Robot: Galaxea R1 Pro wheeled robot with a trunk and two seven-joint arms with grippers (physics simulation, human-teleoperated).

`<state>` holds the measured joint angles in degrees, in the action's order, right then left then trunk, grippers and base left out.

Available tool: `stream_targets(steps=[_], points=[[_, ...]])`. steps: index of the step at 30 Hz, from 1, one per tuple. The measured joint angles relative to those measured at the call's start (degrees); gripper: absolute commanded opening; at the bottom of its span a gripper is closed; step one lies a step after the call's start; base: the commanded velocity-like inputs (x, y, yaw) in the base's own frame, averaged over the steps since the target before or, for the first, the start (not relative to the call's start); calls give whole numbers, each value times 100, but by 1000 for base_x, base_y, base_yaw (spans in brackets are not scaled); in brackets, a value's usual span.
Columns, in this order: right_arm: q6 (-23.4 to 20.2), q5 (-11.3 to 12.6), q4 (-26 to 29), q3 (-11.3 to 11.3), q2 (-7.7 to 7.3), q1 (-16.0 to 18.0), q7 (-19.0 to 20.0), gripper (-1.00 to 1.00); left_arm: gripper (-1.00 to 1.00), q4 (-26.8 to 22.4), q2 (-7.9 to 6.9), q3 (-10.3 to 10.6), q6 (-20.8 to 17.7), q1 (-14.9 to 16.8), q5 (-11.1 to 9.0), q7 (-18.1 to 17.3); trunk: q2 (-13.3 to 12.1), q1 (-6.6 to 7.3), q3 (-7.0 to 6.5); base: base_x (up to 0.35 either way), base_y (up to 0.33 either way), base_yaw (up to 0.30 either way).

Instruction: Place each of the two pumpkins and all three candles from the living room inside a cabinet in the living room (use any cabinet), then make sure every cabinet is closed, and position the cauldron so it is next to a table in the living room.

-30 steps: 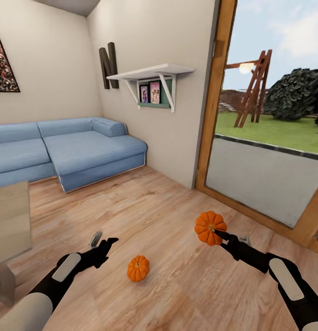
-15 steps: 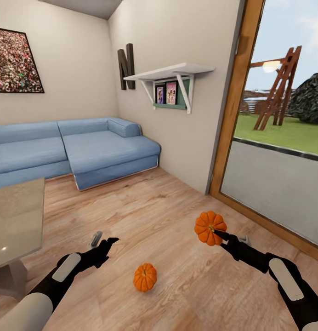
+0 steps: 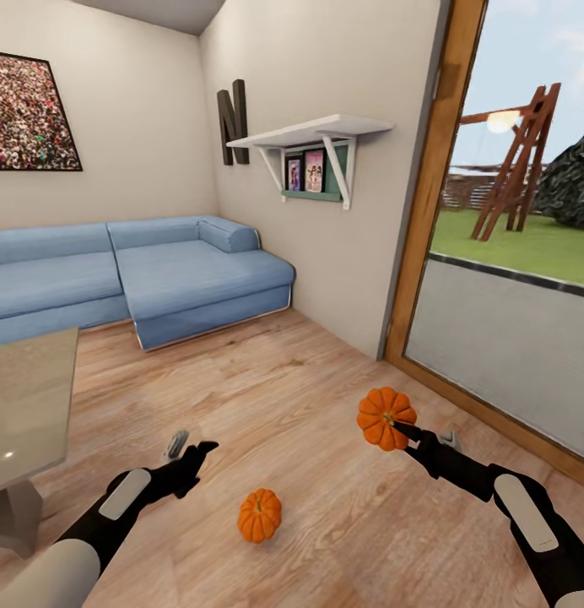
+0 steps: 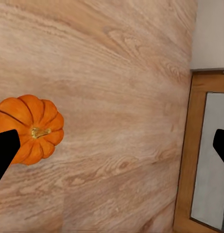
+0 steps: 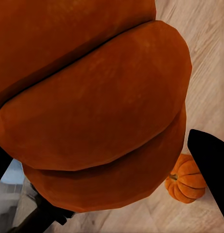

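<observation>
Pumpkins are what matters here, one loose and one in hand. Starting at the left of the head view, a corner of the glass-topped table [image 3: 26, 405] shows, with the blue sofa [image 3: 157, 274] behind it against the wall. The left tool [image 3: 193, 449] hovers low over the wooden floor [image 3: 309, 371], its fingers spread apart with nothing between them. Just beside it to the right, the loose pumpkin [image 3: 259, 515] sits on the boards; in the left wrist view that pumpkin [image 4: 30, 128] lies near one fingertip but not between the two.

Further right, the right tool [image 3: 403, 431] is clamped on the second pumpkin [image 3: 385, 417], held clear of the floor in front of the wood-framed glass door [image 3: 435, 203].

Compared with a second ago, the room has slid rightward in the head view, so the camera has turned left; both arms keep the same pose. The floor pumpkin has drifted only slightly in the picture since half a second ago. My judgement: the robot is squaring up so the free left tool can take the floor pumpkin, after which both go to a cabinet.
</observation>
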<state>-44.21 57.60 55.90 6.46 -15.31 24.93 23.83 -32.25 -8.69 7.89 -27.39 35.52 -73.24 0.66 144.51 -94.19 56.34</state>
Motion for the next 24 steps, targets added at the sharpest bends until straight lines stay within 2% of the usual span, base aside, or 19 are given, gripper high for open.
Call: stream_targets(steps=[8, 19, 24], points=[[-5, -1, -1, 1, 0, 0, 6, -100, 100, 470, 114, -45, -26, 209, 2, 349, 0, 0, 0, 1, -10, 0], [-8, 0, -1, 1, 0, 0, 11, -100, 100, 551, 121, -59, -14, 251, 7, 283, 0, 0, 0, 0, 0, 0], [-6, -11, -1, 1, 0, 0, 15, -100, 100, 545, 120, -54, -16, 252, 8, 182, 6, -13, 110, 0, 0, 0]])
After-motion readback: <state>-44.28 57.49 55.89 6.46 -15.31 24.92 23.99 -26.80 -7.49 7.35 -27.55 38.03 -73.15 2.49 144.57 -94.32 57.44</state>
